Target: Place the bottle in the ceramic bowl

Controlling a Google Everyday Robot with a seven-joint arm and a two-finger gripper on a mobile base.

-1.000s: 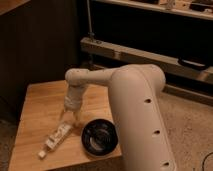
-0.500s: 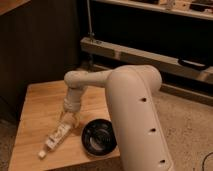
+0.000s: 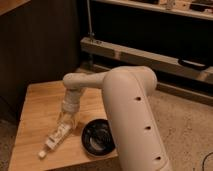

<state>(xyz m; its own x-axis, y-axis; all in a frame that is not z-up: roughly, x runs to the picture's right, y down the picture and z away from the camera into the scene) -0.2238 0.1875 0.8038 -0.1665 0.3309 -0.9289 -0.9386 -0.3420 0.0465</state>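
Observation:
The bottle (image 3: 54, 140) is a slim clear plastic one with a white cap. It lies on its side on the wooden table (image 3: 37, 107), cap toward the front left edge. The ceramic bowl (image 3: 96, 138) is round, glossy black and sits upright just right of the bottle, near the table's front edge. My gripper (image 3: 67, 119) hangs down from the white arm (image 3: 125, 100) over the bottle's upper end, left of the bowl. Whether it touches the bottle is not visible. The arm hides the bowl's right rim.
The table's front edge runs just below the bottle and bowl. A dark wall panel stands behind the table at left. A metal shelf frame (image 3: 150, 57) crosses behind. Speckled floor (image 3: 190, 135) lies to the right.

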